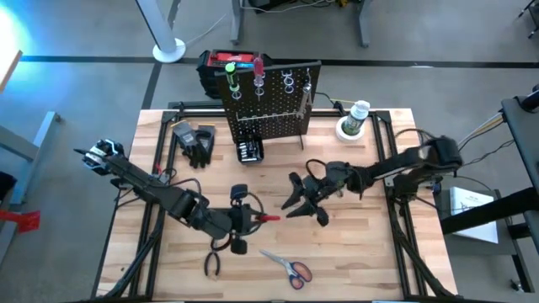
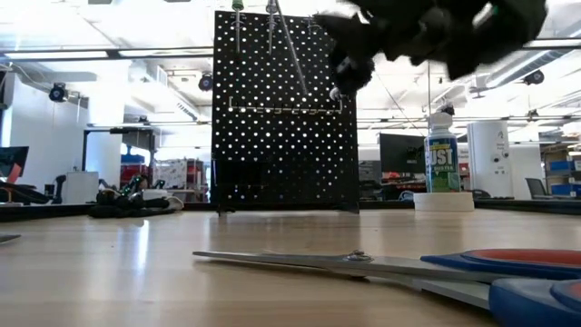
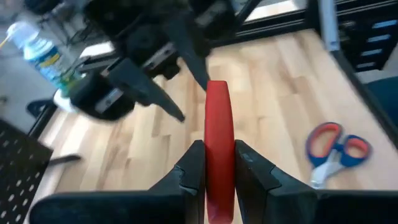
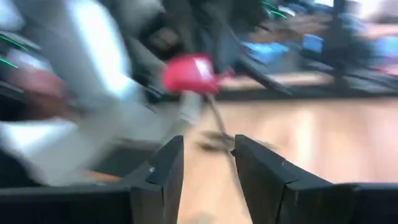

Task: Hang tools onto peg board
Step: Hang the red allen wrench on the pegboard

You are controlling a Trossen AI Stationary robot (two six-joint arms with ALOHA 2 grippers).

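A: Red tool (image 3: 218,134) is sitting clenched in the left gripper (image 1: 250,218), frame centre; the right gripper (image 1: 301,199) is gaping, empty, beside it.

B: Some tools are hanging on the board (image 1: 268,99), upper centre. Scissors (image 1: 288,267) and pliers (image 1: 213,264) are waiting, lower centre.

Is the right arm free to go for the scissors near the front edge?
Probably yes. The right gripper is open and empty above the table's middle, and the scissors lie alone on bare wood. The left gripper, holding the red-handled tool, sits right in front of the right one.
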